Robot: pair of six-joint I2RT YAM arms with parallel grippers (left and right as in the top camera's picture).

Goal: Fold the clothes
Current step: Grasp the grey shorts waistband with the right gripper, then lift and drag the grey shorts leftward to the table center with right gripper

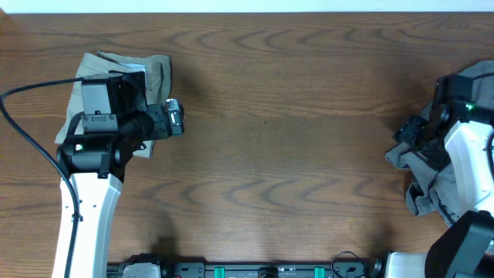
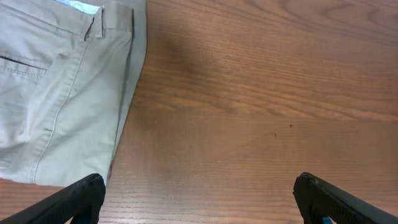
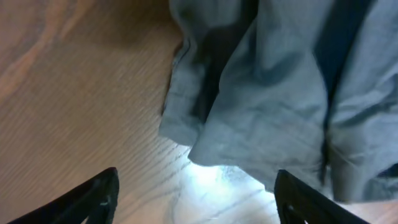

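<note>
**Table** (image 1: 293,116): brown wood grain fills your overhead view from edge to edge.

**Left arm** (image 1: 89,208): it rises from the lower left of the frame, and its wrist ends over the upper left. A black cable (image 1: 23,131) loops out toward the left edge.

**Right arm** (image 1: 467,154): it stands at the right edge of the frame, white link uppermost, and covers part of the cloth under it.

**Grey shorts** (image 1: 421,193): you find the task's garment crumpled at the right edge of the table. It lies partly under the right arm, with folds showing above and below it. In your right wrist view the wrinkled hem fills the upper right, with a lit patch of table below it.

**Beige shorts** (image 1: 158,73): they lie in the upper left of the frame, partly under the left wrist and well apart from the grey shorts. In your left wrist view they lie flat at the upper left, showing a waistband and a pocket seam.

**Left gripper** (image 2: 199,190): the fingers are spread wide at the bottom corners of the frame with only table between them. It holds nothing and sits just beside the beige shorts.

**Right gripper** (image 3: 196,183): the fingers are spread wide and grip nothing. It sits at the hem of the grey shorts, and you cannot tell whether it touches them.
</note>
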